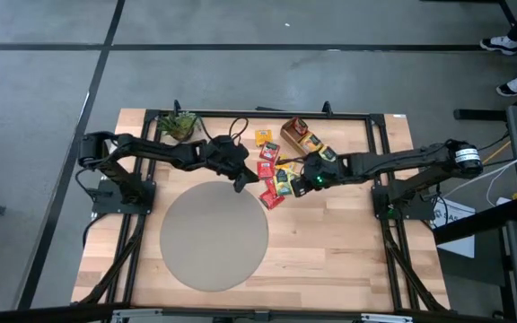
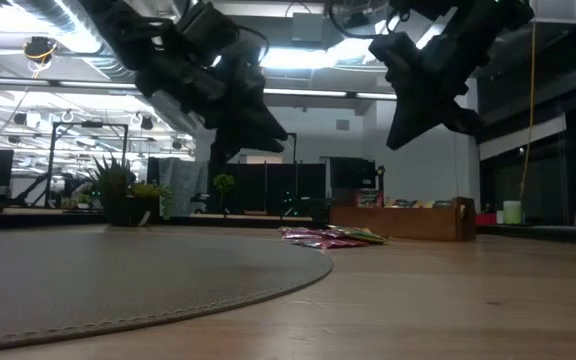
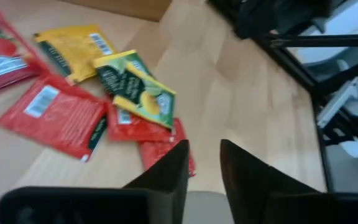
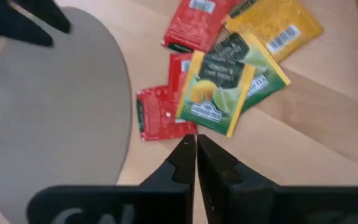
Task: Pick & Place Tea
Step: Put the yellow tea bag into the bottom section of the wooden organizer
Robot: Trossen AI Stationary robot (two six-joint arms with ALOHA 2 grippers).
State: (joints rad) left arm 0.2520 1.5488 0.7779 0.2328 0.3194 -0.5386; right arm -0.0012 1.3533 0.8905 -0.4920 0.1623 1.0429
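Fingers of the left gripper [image 3: 202,168] stand a little apart with nothing between them, poised above the sachet heap at the round grey mat's [image 1: 214,235] far-right edge, while the right gripper [image 4: 196,155] hangs pressed shut and empty over the same heap from the other side. The tea [image 1: 275,177] lies loose toward the middle of the table's [image 1: 348,260] far edge, red, yellow and green sachets [image 4: 219,84] overlapping one another, a few more by the wooden tray [image 1: 296,133] behind. The risk, on this showing, is twofold: the sachets are flat and stacked, so a descending pinch could slide off the paper or lift two at once; and both grippers crowd one small patch, so a careless reach could knock them together or scatter the pile. Both arms stretch inward from the table's side edges, wrists tipped down; the low view shows both grippers well clear of the tabletop. A potted plant [image 1: 179,124] stands near the far-left corner.
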